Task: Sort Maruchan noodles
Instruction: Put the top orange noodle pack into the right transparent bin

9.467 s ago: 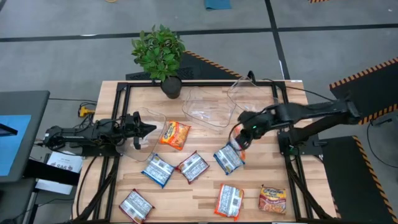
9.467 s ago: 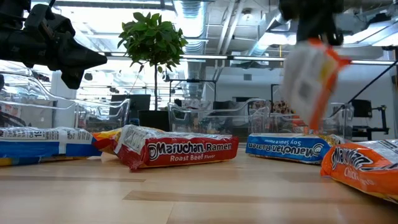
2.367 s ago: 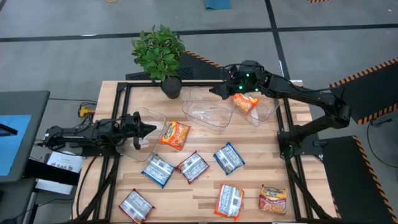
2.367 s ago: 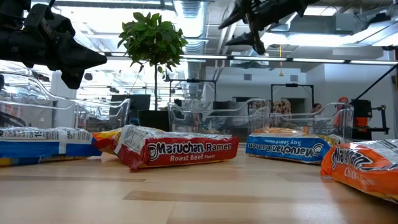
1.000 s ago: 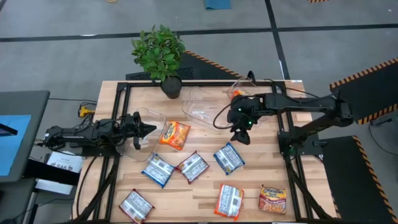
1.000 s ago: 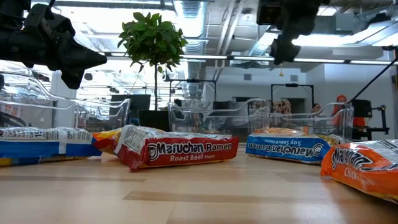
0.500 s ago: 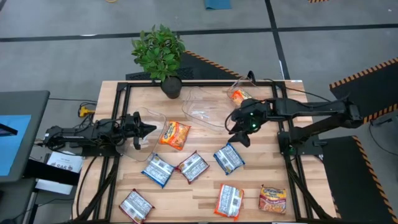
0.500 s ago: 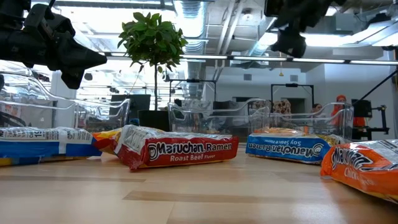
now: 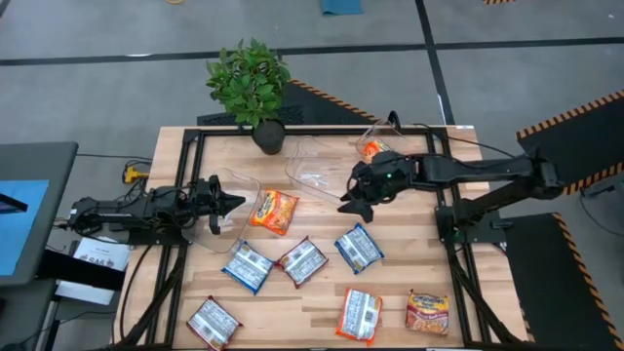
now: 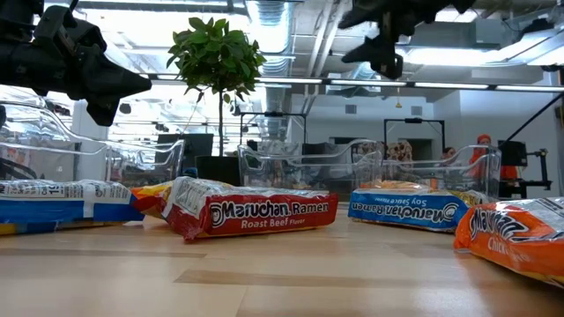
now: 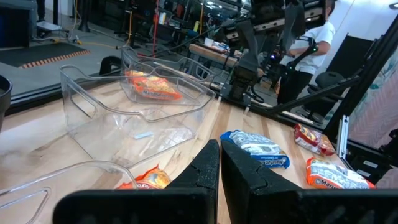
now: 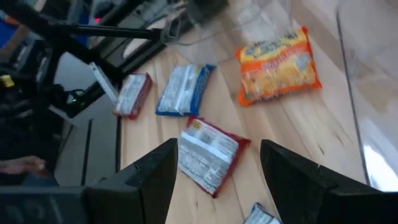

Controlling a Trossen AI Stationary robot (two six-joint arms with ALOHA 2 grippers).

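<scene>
Right tool (image 9: 348,206): hovering above the tabletop (image 9: 390,292) near its middle, just in front of the middle clear bin (image 9: 327,174); fingers (image 12: 146,177) standing wide apart, gripping nothing.
Left tool (image 9: 237,202): waiting at the tabletop's left edge, beside the left clear bin (image 9: 237,185); fingers (image 11: 239,171) pressed together, carrying nothing.
Orange packet in bin (image 9: 374,151): lying inside the right clear bin (image 9: 390,141) at the far right of the tabletop; showing also in the left wrist view (image 11: 152,87).
Orange packet on wood (image 9: 274,211): lying flat just beside the left clear bin, near the left tool's tip.
Blue-and-white packets: lying one in the middle (image 9: 358,248) and one to its left (image 9: 248,266).
Red-and-white packets: lying one between the two blue ones (image 9: 301,261), one at the front left corner (image 9: 213,323).
Orange-and-white packet: lying at the front middle (image 9: 360,315).
Darker orange packet (image 9: 427,312): lying at the front right corner.
Potted plant (image 9: 251,83): standing at the far edge, behind the bins.
Person (image 11: 311,46): showing partly in the room beyond the tabletop, in the left wrist view.
</scene>
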